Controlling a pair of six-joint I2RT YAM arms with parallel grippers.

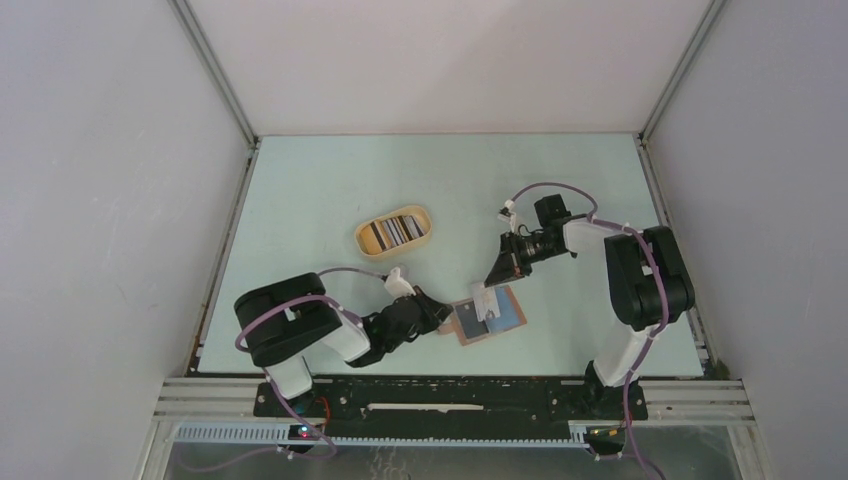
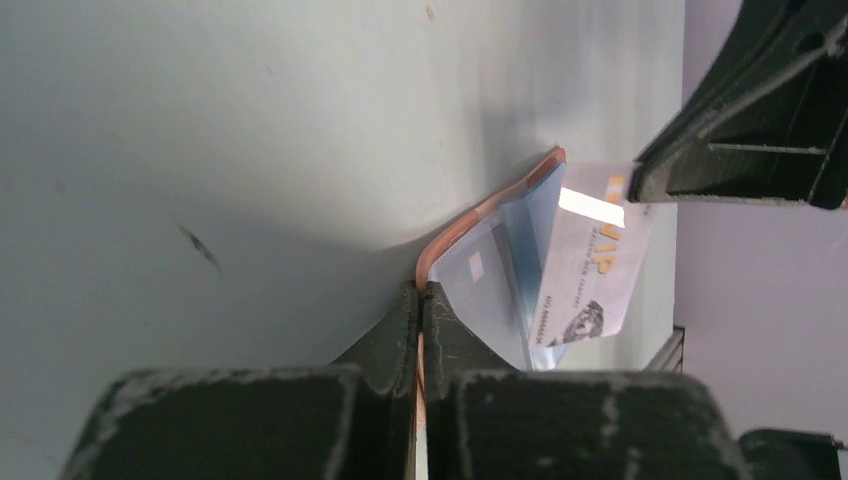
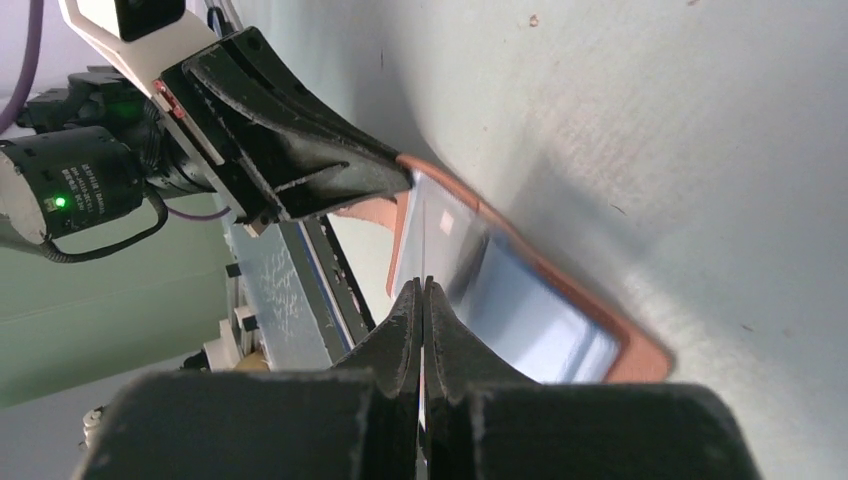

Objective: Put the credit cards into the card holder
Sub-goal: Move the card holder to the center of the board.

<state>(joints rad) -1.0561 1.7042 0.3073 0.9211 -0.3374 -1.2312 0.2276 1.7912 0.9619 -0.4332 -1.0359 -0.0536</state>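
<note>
The reddish-brown card holder [image 1: 503,322] lies open on the table near the front edge, its clear pocket facing up. My left gripper [image 1: 443,322] is shut on the holder's left edge; in the left wrist view the jaws [image 2: 421,290] pinch the orange-brown rim [image 2: 468,218]. My right gripper [image 1: 493,280] is shut on a white credit card [image 1: 484,300] and holds it tilted, with its lower end at the holder's pocket [image 2: 490,270]. The card's printed face [image 2: 595,255] shows in the left wrist view. In the right wrist view the card is edge-on between the shut jaws [image 3: 423,283], above the holder [image 3: 640,350].
An oval tan tray [image 1: 360,240] holding several more cards [image 1: 392,230] stands behind and left of the holder. White walls enclose the table on three sides. The arms' base rail [image 1: 450,400] runs along the near edge.
</note>
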